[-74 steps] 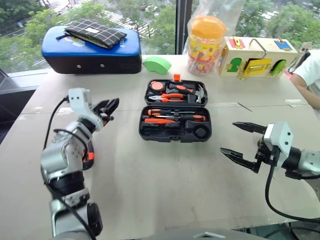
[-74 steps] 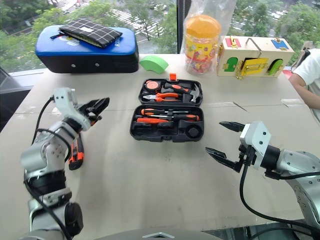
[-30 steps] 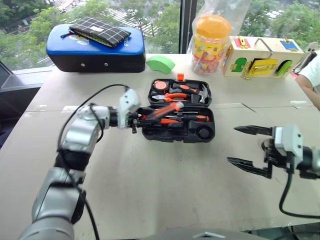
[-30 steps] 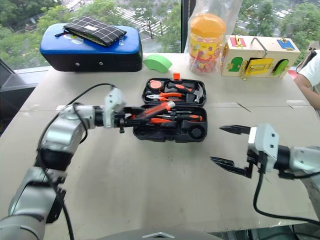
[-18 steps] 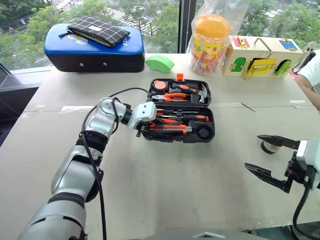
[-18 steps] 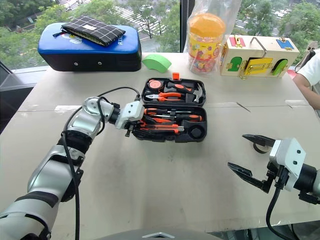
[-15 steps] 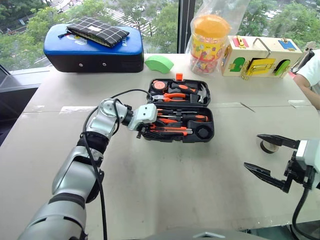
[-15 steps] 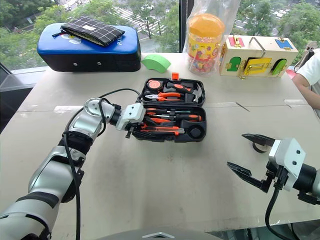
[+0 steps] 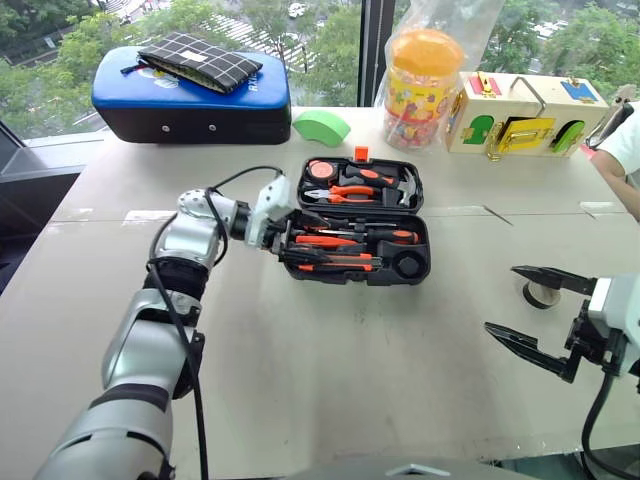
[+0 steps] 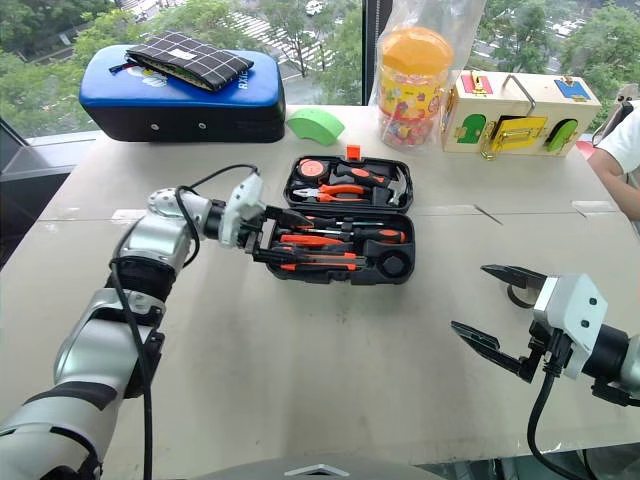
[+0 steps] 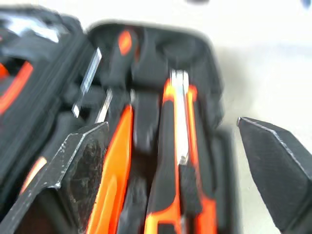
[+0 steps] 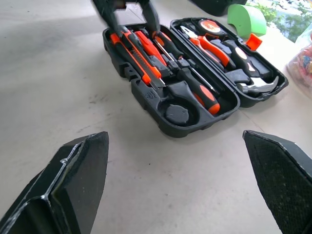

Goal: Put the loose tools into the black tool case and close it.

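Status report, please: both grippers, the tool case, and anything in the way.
Left gripper open over the black tool case, holding nothing. Right gripper open, empty. Cutter lying in the case, lid open. Tape roll beside right gripper.

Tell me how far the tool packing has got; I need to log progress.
Done: orange-and-black tools lie in the recesses of the open black tool case. In hand: nothing; the left gripper hangs open over the case's left end, and the right gripper is open, off to the side. Left: a tape roll sits near the right gripper, the round recess is empty, and the lid is unclosed.
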{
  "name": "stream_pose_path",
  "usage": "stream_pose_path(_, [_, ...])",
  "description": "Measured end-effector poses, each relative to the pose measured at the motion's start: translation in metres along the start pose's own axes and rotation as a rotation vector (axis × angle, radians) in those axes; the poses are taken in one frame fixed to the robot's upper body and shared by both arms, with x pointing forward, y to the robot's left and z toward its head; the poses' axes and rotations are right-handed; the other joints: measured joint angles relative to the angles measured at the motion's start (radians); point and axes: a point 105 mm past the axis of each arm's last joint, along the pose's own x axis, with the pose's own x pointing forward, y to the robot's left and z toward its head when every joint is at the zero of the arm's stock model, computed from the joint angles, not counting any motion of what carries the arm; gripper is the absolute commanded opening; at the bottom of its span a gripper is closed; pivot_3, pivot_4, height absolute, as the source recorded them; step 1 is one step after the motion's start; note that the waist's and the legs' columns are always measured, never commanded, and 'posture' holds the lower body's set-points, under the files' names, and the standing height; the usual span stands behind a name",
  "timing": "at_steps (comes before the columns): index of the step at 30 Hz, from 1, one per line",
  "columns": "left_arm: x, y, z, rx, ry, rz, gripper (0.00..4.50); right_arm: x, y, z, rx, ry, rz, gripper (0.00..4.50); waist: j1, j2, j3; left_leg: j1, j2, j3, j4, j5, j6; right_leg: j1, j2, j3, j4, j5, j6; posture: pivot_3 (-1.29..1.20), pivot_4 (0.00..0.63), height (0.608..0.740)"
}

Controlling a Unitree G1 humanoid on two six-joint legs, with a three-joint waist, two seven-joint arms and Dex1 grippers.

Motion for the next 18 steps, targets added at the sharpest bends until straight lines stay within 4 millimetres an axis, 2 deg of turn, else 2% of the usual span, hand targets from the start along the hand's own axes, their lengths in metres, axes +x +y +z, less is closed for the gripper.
stream_pose_path(3, [0.003, -0.009, -0.006, -0.056, -0.014, 0.013, 2.02, 0.005, 0.001, -0.001, 0.008, -0.008, 0.009, 4.50, -0.005, 0.001, 0.000, 0.002, 0.000, 0.001, 0.001, 0.000, 0.000, 0.000, -0.003, 0.003, 0.003, 0.000, 0.000, 0.00, 0.150, 0.740])
stream_pose_path(6, [0.012, -0.015, -0.026, -0.138, 0.008, 0.057, 0.63, 0.008, 0.002, -0.001, 0.009, -0.013, 0.017, 4.50, -0.004, 0.000, 0.000, 0.001, 0.000, 0.000, 0.002, 0.000, 0.000, 0.000, -0.005, 0.003, 0.005, 0.000, 0.000, 0.00, 0.150, 0.740])
stream_pose_path(8, [0.015, -0.011, -0.034, -0.147, 0.042, 0.112, 0.07, 0.007, 0.001, -0.002, 0.012, -0.012, 0.014, 4.50, 0.001, 0.000, 0.000, 0.002, 0.000, 0.000, 0.002, 0.000, 0.000, 0.000, -0.005, 0.004, 0.005, 0.000, 0.000, 0.00, 0.150, 0.740])
stream_pose_path(13, [0.022, -0.003, -0.038, -0.134, 0.069, 0.194, 0.07, 0.008, -0.002, 0.000, 0.004, -0.020, 0.011, 4.50, 0.007, 0.001, -0.003, 0.002, 0.000, 0.000, 0.002, 0.000, 0.000, 0.000, -0.006, 0.004, 0.005, -0.001, -0.001, 0.00, 0.150, 0.740])
stream_pose_path(18, [0.027, -0.005, -0.045, -0.095, 0.125, 0.178, 0.07, 0.007, 0.001, -0.003, 0.019, -0.007, 0.015, 4.50, 0.007, 0.003, -0.009, 0.003, 0.000, 0.000, 0.002, 0.000, 0.000, 0.000, -0.007, 0.005, 0.006, -0.002, -0.004, 0.00, 0.150, 0.740])
